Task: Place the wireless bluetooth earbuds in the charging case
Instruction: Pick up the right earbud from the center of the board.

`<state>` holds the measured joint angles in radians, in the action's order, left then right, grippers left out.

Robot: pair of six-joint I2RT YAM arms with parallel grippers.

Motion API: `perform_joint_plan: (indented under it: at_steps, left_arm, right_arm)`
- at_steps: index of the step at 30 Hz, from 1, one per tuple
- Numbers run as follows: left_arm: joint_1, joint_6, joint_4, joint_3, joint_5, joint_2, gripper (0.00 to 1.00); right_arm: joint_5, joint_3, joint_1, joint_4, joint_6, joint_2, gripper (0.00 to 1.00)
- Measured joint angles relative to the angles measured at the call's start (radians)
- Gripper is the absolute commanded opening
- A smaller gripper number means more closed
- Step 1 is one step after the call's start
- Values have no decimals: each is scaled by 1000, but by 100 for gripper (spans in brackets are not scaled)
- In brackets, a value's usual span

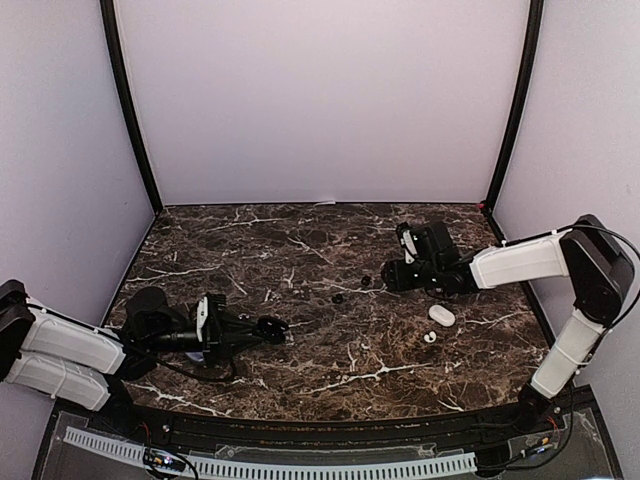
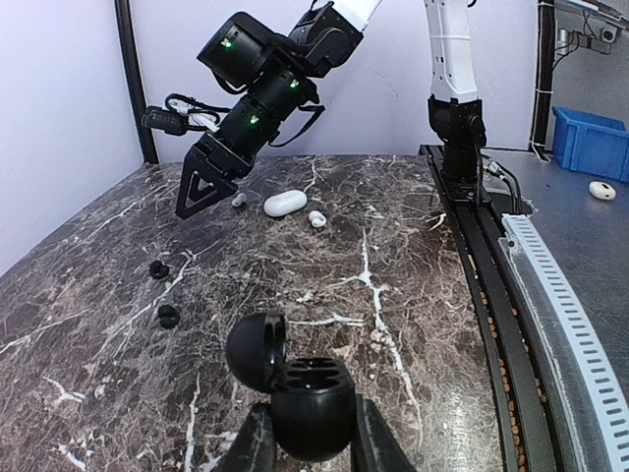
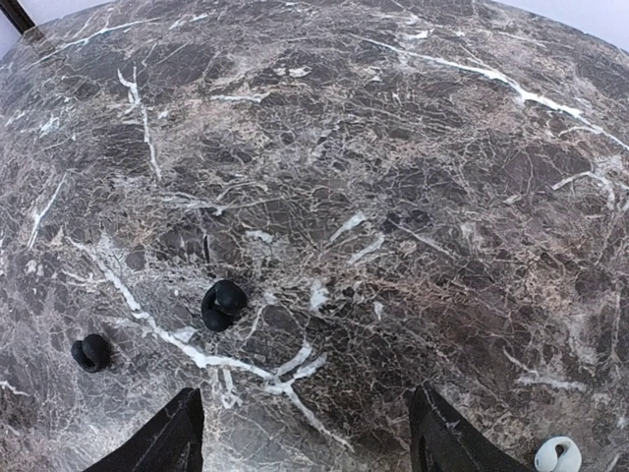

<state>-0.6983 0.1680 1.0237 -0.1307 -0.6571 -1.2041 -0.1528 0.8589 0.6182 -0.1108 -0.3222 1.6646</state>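
Left gripper point(image 2: 311, 447) at near left, jaws clamped on open black charging case point(image 2: 310, 398), right gripper point(image 3: 305, 438) at far right, jaws spread wide, empty, black earbud point(image 3: 224, 305) and second black earbud point(image 3: 90, 352) loose mid-table just to its left, white case point(image 1: 441, 315) and white earbud point(image 1: 429, 337) nearer, on right.

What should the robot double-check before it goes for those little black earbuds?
1. Black charging case gripped by the left gripper: ok, a finger presses each side.
2. Case lid open, sockets look empty: ok.
3. Right gripper open with nothing in it: ok.
4. Nearer black earbud lying free on the marble table, apart from the second black earbud: ok.
5. Nearer earbud between the right gripper's fingers: not ok, it lies ahead of them.
6. Which way the earbud faces for its socket: cannot tell.
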Motion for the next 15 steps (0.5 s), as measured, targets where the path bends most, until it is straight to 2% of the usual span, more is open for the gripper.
perform_joint_plan:
  at_steps: [4,11,15]
  left_arm:
    - [0,0,0,-1,-1,0,6]
    - [0,0,0,-11,-2,0,6]
    - [0,-7,0,-14,-5,0,6]
  right_arm:
    - [3,15,-6,19,0,11,70]
    - [8,89,-19,89,19,43,52]
    - [14,117,-22,123,41,61,50]
